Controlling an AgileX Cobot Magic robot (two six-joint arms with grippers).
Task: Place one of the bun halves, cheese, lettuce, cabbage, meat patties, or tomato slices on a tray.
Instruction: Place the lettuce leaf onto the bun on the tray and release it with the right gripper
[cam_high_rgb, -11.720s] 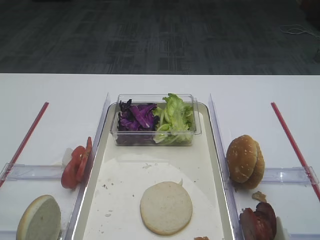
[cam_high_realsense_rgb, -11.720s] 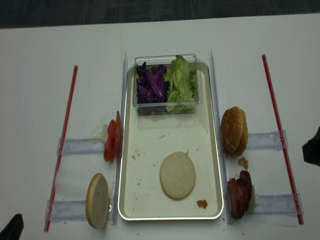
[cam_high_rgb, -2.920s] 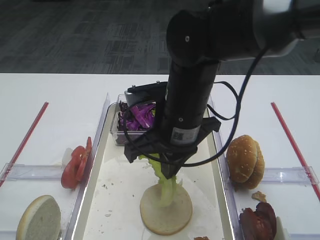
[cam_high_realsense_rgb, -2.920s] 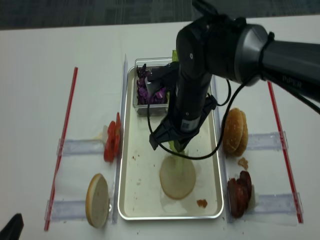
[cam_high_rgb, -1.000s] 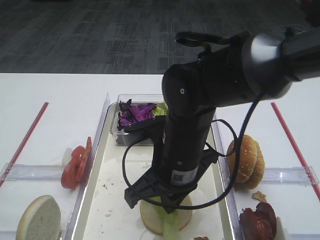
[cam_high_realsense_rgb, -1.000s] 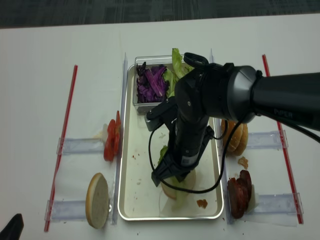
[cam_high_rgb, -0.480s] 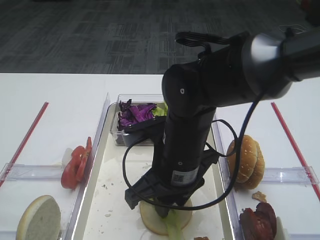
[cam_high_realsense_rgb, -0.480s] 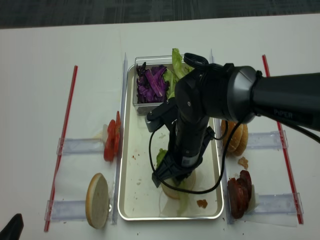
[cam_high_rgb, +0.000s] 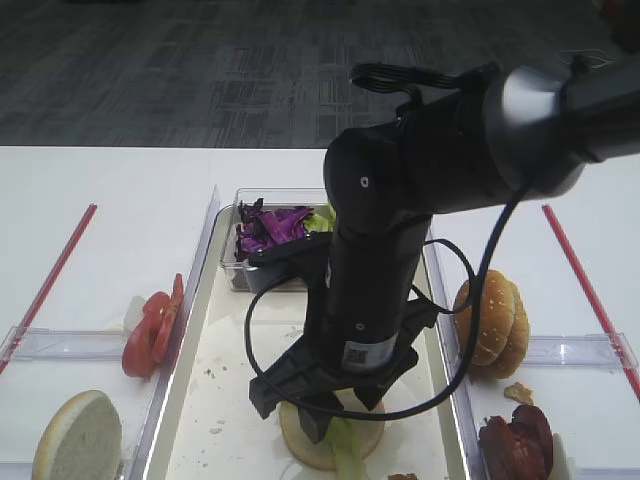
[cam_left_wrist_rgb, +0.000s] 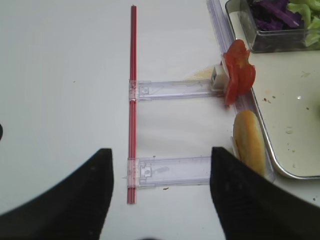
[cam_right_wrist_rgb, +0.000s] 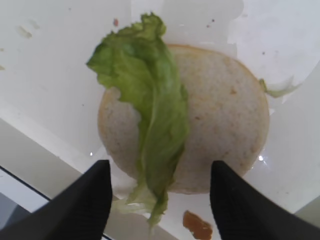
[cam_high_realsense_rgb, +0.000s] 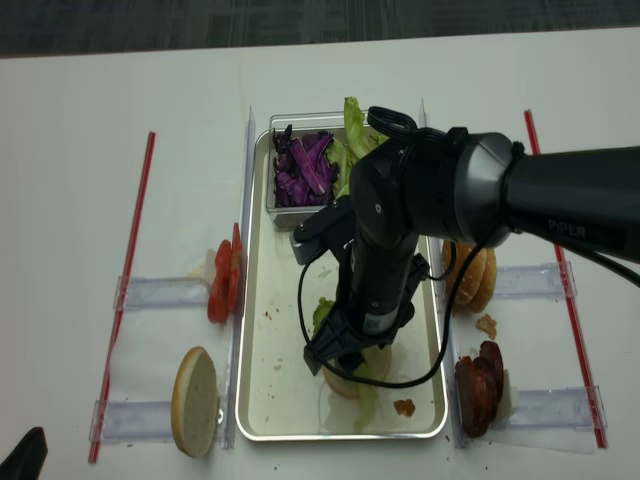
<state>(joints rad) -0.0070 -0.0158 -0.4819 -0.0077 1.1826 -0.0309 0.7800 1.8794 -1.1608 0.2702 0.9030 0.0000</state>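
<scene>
A: Green lettuce (cam_right_wrist_rgb: 150, 130) lay lengthwise across the cut bun half (cam_right_wrist_rgb: 200, 120), tip hanging off the bun's edge, near the tray (cam_high_rgb: 215, 400) front edge.

B: Right gripper (cam_right_wrist_rgb: 160, 200)?

A: Jaws stood apart above the leaf, not touching it.

B: Left gripper (cam_left_wrist_rgb: 160, 200)?

A: Spread too, over the tabletop (cam_left_wrist_rgb: 60, 100) left of the tray, nothing between its fingers.

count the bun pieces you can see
At least 3: one flat half on the tray under the lettuce, one half left of the tray, and a sesame stack to its right that may hold two domes.
</scene>
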